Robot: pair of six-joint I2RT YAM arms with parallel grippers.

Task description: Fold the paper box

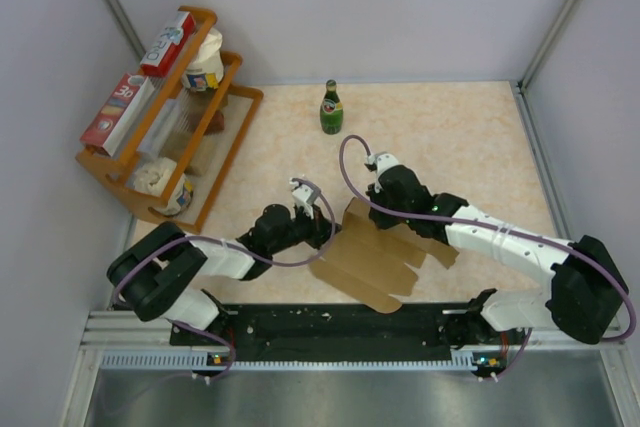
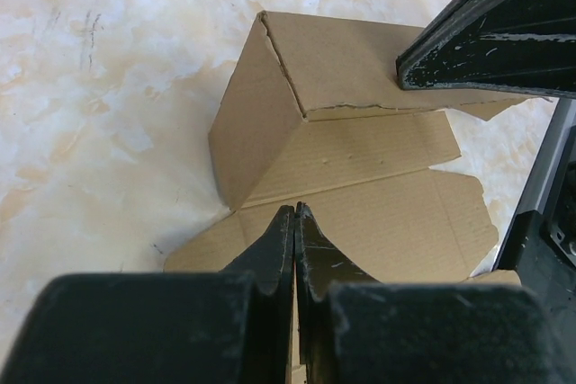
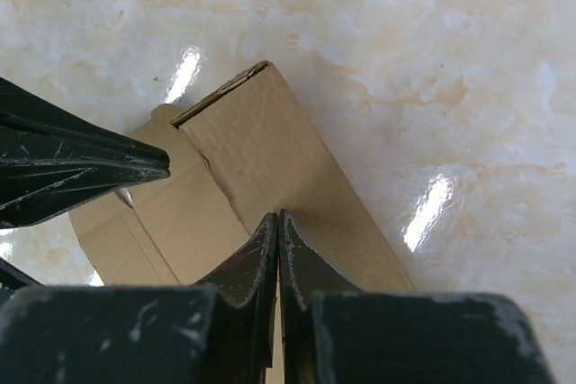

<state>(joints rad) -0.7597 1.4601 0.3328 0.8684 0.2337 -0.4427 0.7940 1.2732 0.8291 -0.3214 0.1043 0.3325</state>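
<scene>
Box (image 1: 375, 255) barely begun — one panel raised at its eleven-o'clock end, flaps flat; left claw (image 2: 295, 215) and right claw (image 3: 277, 219) closed, empty.

Left gripper (image 2: 295, 211) fingers pressed together; right gripper (image 3: 277, 218) likewise, its tip ahead-right of the left's

Plain brown paper box (image 1: 372, 259) (marbled beige table (image 1: 470, 137)), green bottle (image 1: 331, 108)

Matt brown corrugated paper box (image 2: 351, 159) on glossy marbled table (image 3: 432, 51).
</scene>
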